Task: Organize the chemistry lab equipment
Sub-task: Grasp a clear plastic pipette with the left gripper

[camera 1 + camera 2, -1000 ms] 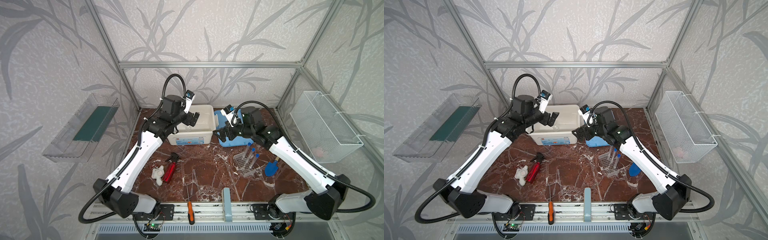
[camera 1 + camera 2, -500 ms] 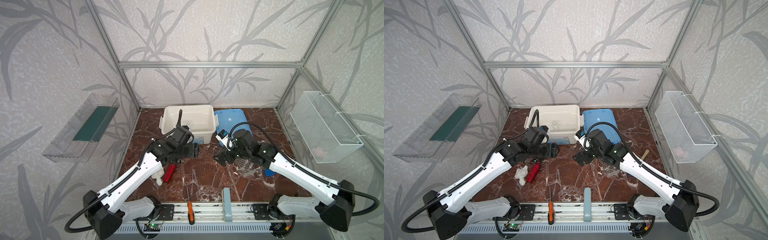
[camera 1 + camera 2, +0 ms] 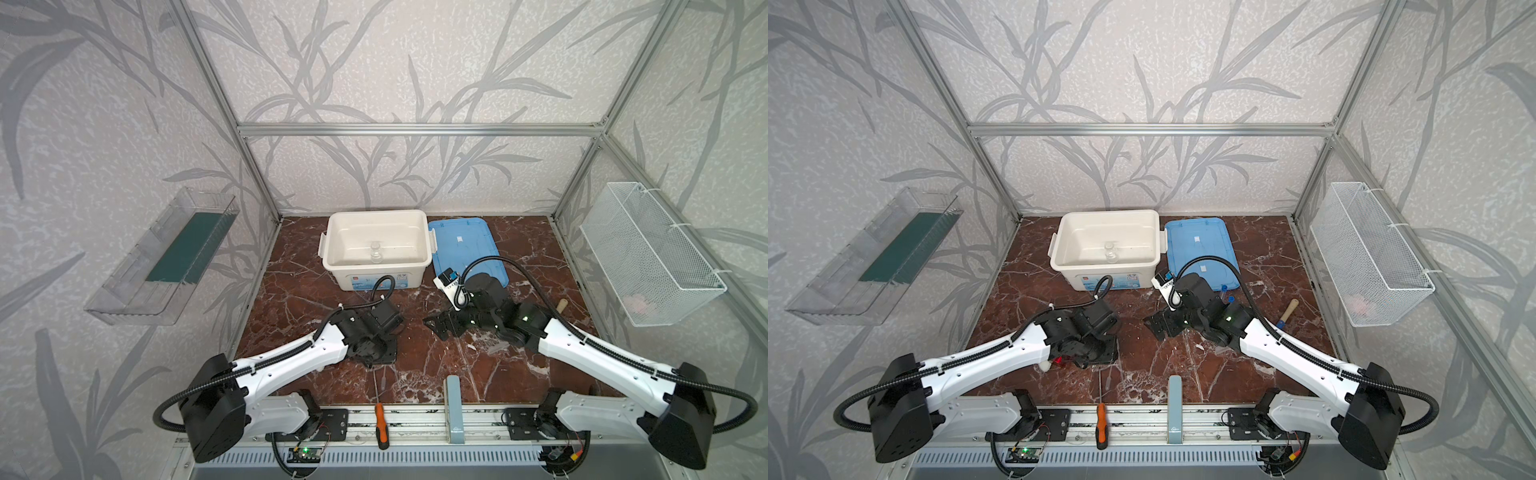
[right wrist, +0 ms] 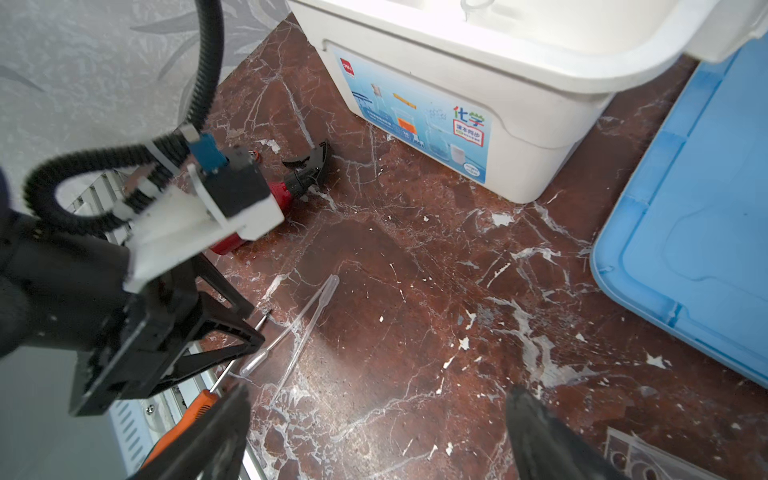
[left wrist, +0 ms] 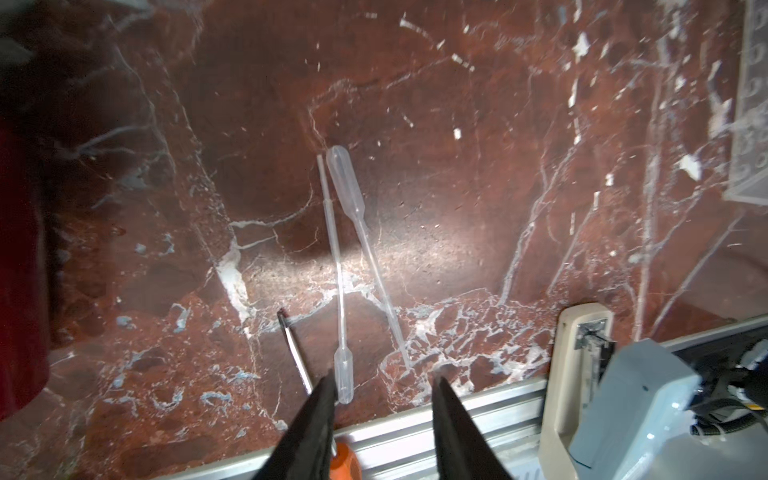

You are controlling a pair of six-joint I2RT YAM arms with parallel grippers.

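The left gripper (image 5: 382, 376) is seen partly open, nothing clamped, above two thin clear droppers (image 5: 345, 178) laid side by side at the table's (image 5: 457, 187) near middle. The right gripper (image 4: 378, 390) is spread wide, empty.

the floor (image 3: 519, 249) under my left gripper (image 5: 382, 378) is red-brown marble with white veins, and a soft pale patch of light lies on it nearby. a silver rail (image 3: 415, 420) edges the floor just beside the gripper. grey leaf-patterned wallpaper (image 3: 395, 62) in an aluminium frame (image 3: 415, 129) stands well away on three sides. a clear shelf (image 3: 166, 266) hangs on the nearer side wall and a white wire basket (image 3: 648, 257) on the farther one.
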